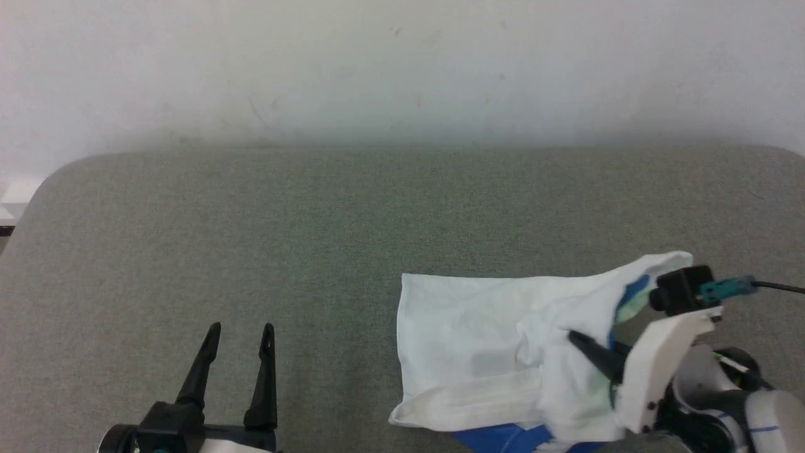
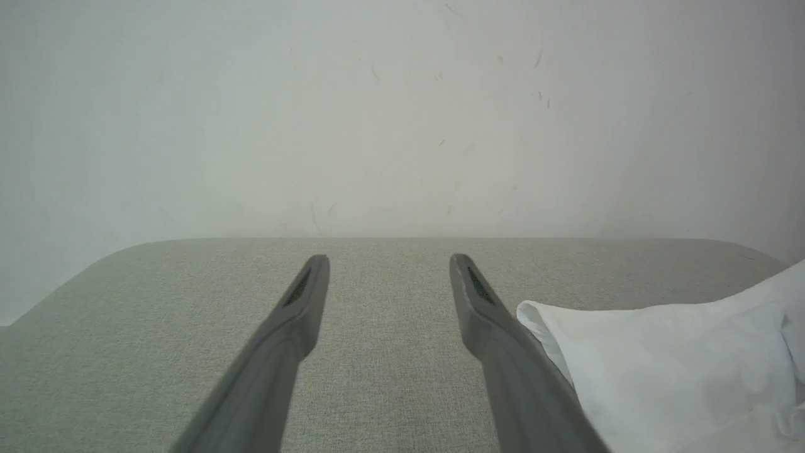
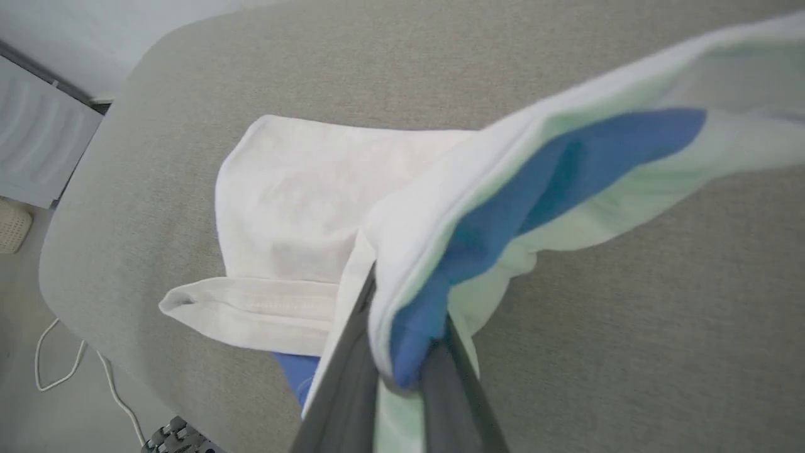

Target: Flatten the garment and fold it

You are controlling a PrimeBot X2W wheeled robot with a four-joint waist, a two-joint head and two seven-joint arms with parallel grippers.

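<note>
Pinched cloth hides the right fingers' tips

Between the right gripper's (image 3: pixel 405 352) pinching fingers (image 3: pixel 352 377), the garment (image 3: pixel 283 207) covers both tips; past them its raised white-and-blue fold is blurred. To the left of those fingers, a blue sleeve (image 1: pixel 503 438) runs off the picture's bottom edge.

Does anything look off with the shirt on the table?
Yes. The garment lies bunched, not flat: the right gripper pinches a raised fold, and a blue sleeve pokes out beneath near the table edge.

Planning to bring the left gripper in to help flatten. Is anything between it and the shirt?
Nothing visible does: bare grey table surface lies between the open left gripper and the garment, up to its white edge.
</note>
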